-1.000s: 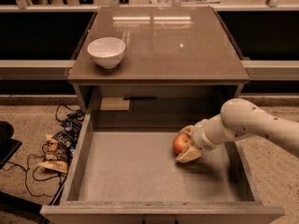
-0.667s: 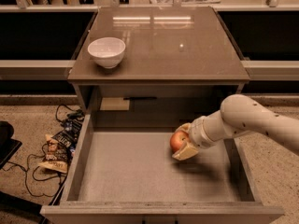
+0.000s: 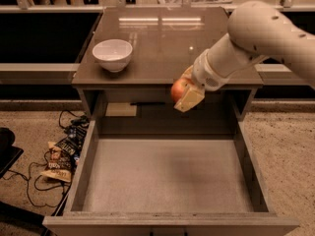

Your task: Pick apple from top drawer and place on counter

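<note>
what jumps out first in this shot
The white arm reaches in from the right, and its pincer holds the apple in mid-air by the front edge of the counter, above the open drawer. A white bowl sits on the counter, left in view.

This looks like a robot test lab to me: a lone cabinet counter [image 3: 162,38] on speckled carpet [image 3: 285,151], with loose cables [image 3: 30,191] and snack bags [image 3: 59,161] on the floor. My gripper [image 3: 185,90] hangs at the counter's front edge, clasping the apple [image 3: 179,88].
</note>
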`<action>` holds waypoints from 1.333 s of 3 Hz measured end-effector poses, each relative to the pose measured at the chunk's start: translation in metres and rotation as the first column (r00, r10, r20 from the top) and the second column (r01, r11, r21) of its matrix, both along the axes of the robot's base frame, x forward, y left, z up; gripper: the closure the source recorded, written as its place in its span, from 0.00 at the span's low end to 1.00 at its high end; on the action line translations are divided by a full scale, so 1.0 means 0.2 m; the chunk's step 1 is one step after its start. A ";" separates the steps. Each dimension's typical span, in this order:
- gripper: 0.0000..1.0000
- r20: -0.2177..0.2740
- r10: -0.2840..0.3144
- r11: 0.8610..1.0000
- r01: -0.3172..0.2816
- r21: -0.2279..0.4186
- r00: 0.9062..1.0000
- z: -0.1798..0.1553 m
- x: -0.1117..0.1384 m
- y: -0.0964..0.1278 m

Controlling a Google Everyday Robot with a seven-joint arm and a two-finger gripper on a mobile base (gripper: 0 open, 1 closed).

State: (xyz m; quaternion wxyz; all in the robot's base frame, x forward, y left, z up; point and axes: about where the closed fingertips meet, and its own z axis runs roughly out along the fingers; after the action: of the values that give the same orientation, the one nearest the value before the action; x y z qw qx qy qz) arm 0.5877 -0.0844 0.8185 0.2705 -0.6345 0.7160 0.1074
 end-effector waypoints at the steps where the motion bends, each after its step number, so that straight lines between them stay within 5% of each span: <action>1: 1.00 -0.077 -0.039 0.998 0.036 -0.043 0.996 0.18 0.16 0.03; 2: 1.00 -0.183 -0.094 0.991 0.076 -0.106 0.979 0.17 0.34 0.04; 3: 1.00 -0.159 -0.179 0.982 0.167 -0.085 0.971 0.27 0.54 -0.02; 4: 1.00 -0.024 -0.297 0.955 0.297 0.012 0.955 0.50 0.76 -0.15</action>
State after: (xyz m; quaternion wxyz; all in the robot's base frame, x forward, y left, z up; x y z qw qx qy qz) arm 0.7392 -0.1148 0.9184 0.2806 -0.5163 0.8053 0.0781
